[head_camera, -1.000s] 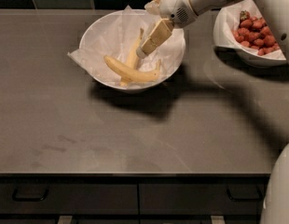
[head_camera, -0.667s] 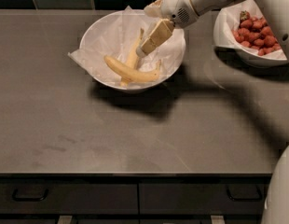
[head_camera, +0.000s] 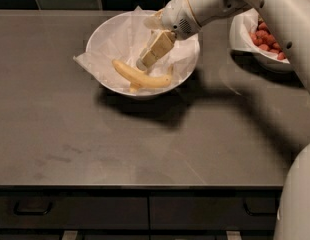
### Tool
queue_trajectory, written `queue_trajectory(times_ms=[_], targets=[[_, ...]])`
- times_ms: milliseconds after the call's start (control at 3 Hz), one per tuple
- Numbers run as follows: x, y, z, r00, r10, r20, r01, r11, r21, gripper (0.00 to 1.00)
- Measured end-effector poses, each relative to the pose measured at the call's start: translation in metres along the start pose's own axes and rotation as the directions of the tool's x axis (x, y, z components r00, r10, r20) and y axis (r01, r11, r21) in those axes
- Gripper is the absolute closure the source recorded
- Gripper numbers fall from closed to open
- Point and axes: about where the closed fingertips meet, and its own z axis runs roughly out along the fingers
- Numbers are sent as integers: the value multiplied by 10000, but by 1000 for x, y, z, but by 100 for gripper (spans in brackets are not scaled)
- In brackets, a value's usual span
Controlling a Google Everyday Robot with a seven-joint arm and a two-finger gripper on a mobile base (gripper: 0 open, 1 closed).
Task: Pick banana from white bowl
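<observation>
End effector (head_camera: 143, 64) in white bowl (head_camera: 101, 33), prob. touching banana (head_camera: 140, 77).

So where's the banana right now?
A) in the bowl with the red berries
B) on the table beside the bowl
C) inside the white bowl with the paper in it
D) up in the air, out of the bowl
C: the banana lies on the crinkled paper inside the white bowl, and the gripper reaches down into that bowl right over it.
</observation>
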Motion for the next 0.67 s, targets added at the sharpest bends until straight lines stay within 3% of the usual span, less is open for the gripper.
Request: queue_trajectory(times_ms=[333,667], targets=[[10,9,18,9994,311,-147,-312,9995,-65,7],[24,15,32,9968,674,-431,-664,9975,251,11]])
